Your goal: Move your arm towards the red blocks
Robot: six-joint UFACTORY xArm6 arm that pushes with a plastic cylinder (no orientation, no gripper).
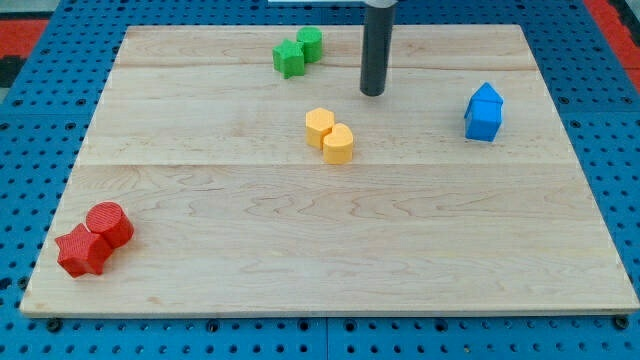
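Note:
Two red blocks lie together near the view's bottom left: a red cylinder (pixel 110 224) and a red star-shaped block (pixel 82 251) touching it. My tip (pixel 372 93) is at the view's top centre, far up and to the right of the red blocks. It stands just right of and above the two yellow blocks and touches no block.
A yellow hexagonal block (pixel 319 125) and a yellow heart-shaped block (pixel 338 144) touch near the centre. A green star-shaped block (pixel 289 58) and a green cylinder (pixel 310 43) sit at the top. Two blue blocks (pixel 484 112) sit at the right. The wooden board (pixel 320 260) lies on a blue pegboard.

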